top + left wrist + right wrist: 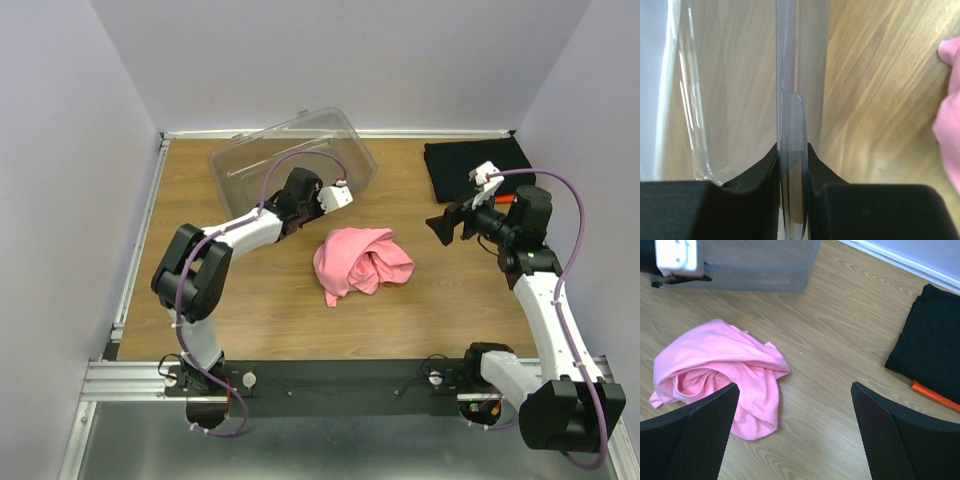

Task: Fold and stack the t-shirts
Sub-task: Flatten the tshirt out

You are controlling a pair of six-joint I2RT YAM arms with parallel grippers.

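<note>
No writing, label, brand, number or sign is legible on anything here.

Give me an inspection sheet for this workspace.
Surface: wooden table, bare wood showing.
Job's things: pink t-shirt crumpled mid-table; black t-shirt folded far right, orange t-shirt peeking from under it.
Clutter: clear bin, at the back, left of centre.
Grippers: left gripper pinches the bin's wall; right gripper open, holding nothing.
Cables: purple cables loop along both arms.
Surroundings: pale walls on three sides.
</note>
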